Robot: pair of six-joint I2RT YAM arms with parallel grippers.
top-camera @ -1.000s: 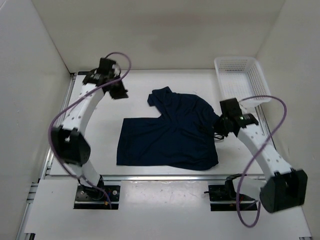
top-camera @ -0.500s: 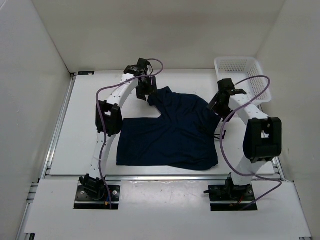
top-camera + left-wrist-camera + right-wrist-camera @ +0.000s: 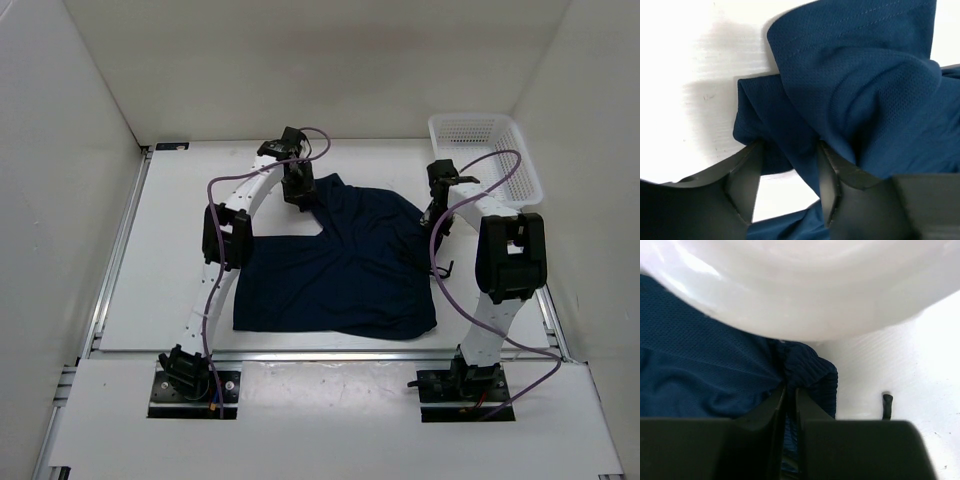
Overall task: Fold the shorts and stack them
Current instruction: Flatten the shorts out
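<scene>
White walls close in a white worktop (image 3: 170, 250), and a white mesh basket (image 3: 483, 150) sits in its far right corner. The shorts (image 3: 340, 265) lie across the middle of the worktop, dark navy. They are mostly flat toward the near edge and rumpled along the far side, where a narrower part juts away from the arms. Both arms arch over to that far side.

The left fingers (image 3: 742, 185) are down at the far left corner of the cloth. In the left wrist view they stand spread apart, with a bunched fold of the shorts pushed into the gap. Each finger touches the fabric at its inner face, and a patch of bare worktop shows between them nearer the camera. More folds of the shorts rise just beyond the tips.

The right fingers (image 3: 775, 415) are at the far right edge of the shorts, on the side nearest the basket. They are pressed almost together, pinching a thin ridge of the navy fabric. The cloth puckers up just past the tips, and bare worktop lies to its right.
</scene>
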